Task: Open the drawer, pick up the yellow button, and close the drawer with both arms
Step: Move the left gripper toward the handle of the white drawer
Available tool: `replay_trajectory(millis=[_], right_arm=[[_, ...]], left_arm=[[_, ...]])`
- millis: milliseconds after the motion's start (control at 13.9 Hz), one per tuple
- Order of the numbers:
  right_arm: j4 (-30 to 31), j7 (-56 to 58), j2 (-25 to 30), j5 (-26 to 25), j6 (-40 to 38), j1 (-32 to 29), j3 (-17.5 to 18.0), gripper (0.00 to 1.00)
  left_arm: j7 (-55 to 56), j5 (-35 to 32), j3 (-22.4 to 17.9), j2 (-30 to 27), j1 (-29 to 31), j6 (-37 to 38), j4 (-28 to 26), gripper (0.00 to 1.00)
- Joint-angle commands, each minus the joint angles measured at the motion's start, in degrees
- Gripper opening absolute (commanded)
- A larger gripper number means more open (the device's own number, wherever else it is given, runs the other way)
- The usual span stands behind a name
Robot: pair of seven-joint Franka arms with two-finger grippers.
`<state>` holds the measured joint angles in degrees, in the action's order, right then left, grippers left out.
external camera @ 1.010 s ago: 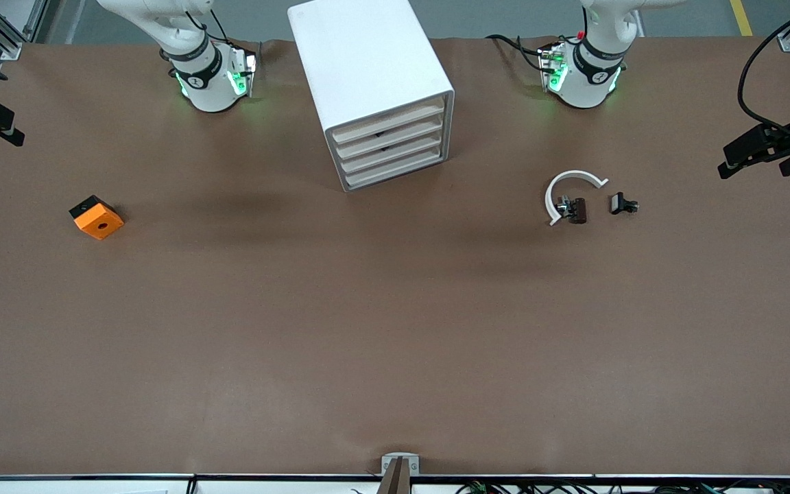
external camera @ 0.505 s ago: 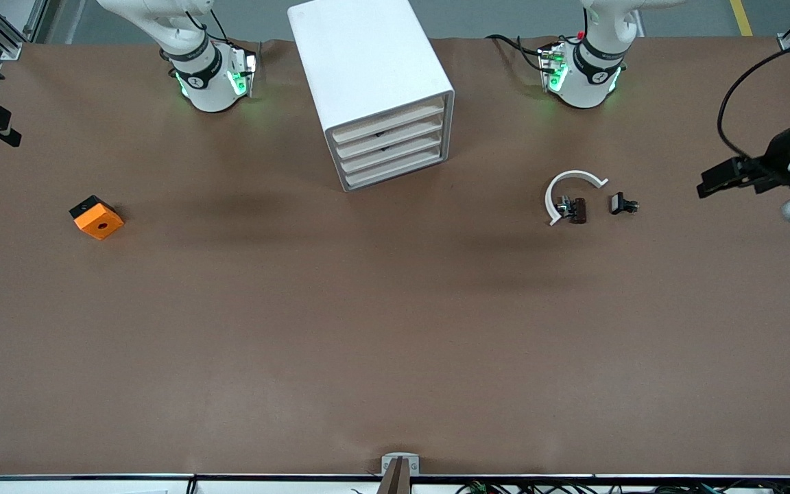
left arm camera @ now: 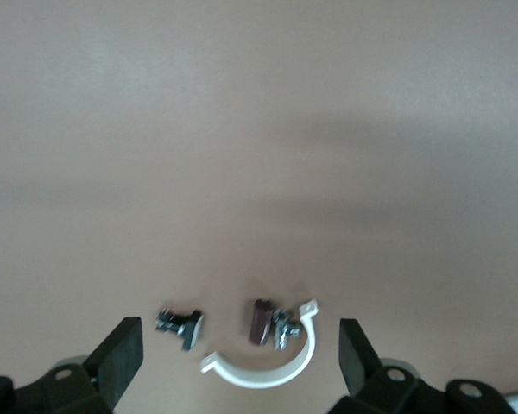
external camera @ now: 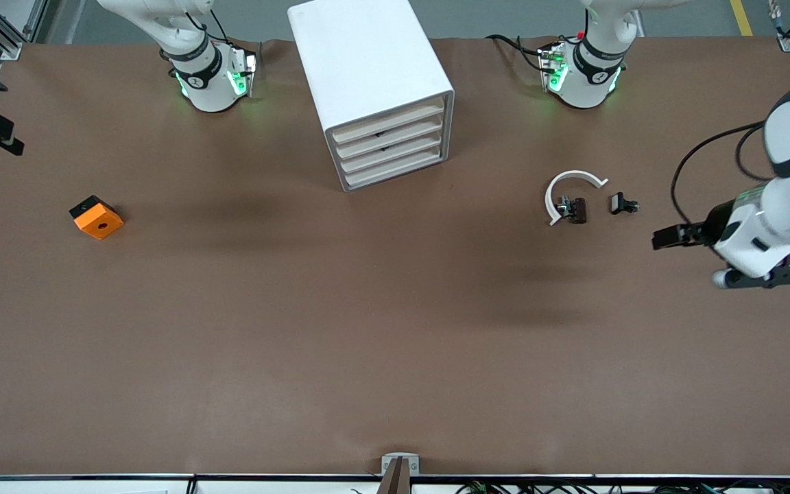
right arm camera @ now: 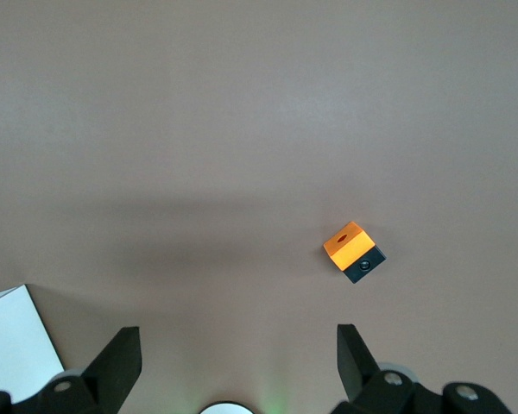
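The left claw (external camera: 662,239) hangs over the counter (external camera: 395,343) near the left arm's end, spread wide and holding nothing. Just past it lie two small black clips (external camera: 623,204) and a white curved strip (external camera: 568,185). Toward the right arm's end sits an orange block (external camera: 97,217). The white drawer cabinet (external camera: 374,89) stands by the counter's far edge, every drawer closed; the button isn't visible. The right claw (right arm camera: 233,358) is spread too, empty, above that end.
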<state>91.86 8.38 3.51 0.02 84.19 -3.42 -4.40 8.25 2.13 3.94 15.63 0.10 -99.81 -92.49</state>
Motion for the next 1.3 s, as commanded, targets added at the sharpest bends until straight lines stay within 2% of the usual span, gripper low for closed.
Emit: replay_trajectory(millis=[0, 216, 433, 577, 793, 1010, 1082, 1226], right_arm=[[-3.4, 0.7, -4.5, 0.1, -0.5, -0.2, 0.2, 1.0], [-4.1, 0.8, -6.0, -0.4, -0.5, -0.1, 0.2, 1.0], [-4.2, 1.0, -11.0, -0.5, 0.9, -0.6, 0.1, 1.0], [-4.2, 1.3, -11.2, -0.6, 1.4, -0.9, 0.1, 1.0], [-4.2, 1.4, -11.3, -0.5, 1.2, -0.5, 0.1, 1.0], [-4.2, 1.4, -11.9, -3.9, 1.9, -0.8, 0.1, 1.0], [-4.2, 1.4, -12.0, -4.5, 2.7, -0.7, 0.1, 1.0], [-4.2, 0.5, -12.0, -3.4, 2.8, -1.0, 0.1, 1.0]], left_arm=[[5.7, -0.5, 0.2, 3.5, -2.6, -4.2, 0.8, 1.0], [14.1, -1.3, 0.1, 7.0, -6.2, -8.2, 1.2, 1.0], [23.6, -1.3, 0.1, 9.2, -10.0, -9.3, 1.5, 1.0], [31.7, -1.2, 0.0, 10.3, -13.9, -9.3, 1.9, 1.0], [42.4, 0.5, 0.3, 11.8, -16.4, -7.1, 4.1, 1.0], [49.3, 10.5, 0.3, 16.5, -17.4, 6.5, 9.8, 1.0], [51.0, 13.7, 0.3, 17.1, -17.5, 9.7, 10.3, 1.0], [60.9, 20.6, 0.2, 18.3, -18.2, 11.7, 10.5, 1.0]])
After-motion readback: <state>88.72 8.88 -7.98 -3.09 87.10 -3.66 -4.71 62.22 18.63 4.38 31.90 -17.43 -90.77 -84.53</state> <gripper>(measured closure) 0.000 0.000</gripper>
